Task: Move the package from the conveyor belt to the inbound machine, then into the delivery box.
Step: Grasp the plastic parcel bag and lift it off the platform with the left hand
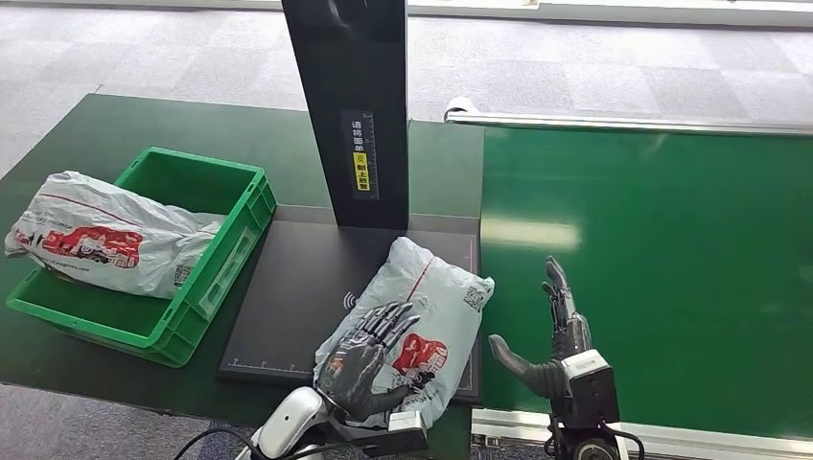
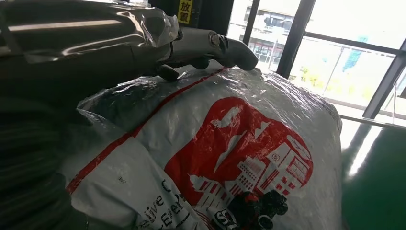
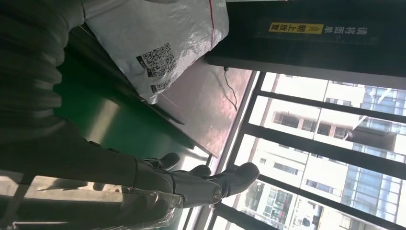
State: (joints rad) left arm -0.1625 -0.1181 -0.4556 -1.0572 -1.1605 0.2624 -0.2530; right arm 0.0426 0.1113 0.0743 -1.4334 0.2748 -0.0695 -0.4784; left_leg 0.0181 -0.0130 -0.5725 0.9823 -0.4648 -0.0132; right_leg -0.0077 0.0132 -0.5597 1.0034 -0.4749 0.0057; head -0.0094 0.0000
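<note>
On the inbound machine (image 1: 288, 287), our left hand (image 1: 369, 359) lay spread atop the package (image 1: 422, 307); no grasp, so it risked slipping short of the delivery box (image 1: 206, 264) at nine o'clock; our right hand (image 1: 556, 335) hovered open, empty.

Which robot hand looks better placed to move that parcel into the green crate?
Probably the left robot hand: it rests on the parcel, nearer the green crate. The right robot hand is open over the belt.

I see a green table (image 1: 86, 129) carrying a green crate (image 1: 206, 278) and a black scanner pad (image 1: 297, 287), with the belt (image 1: 671, 268) alongside.
</note>
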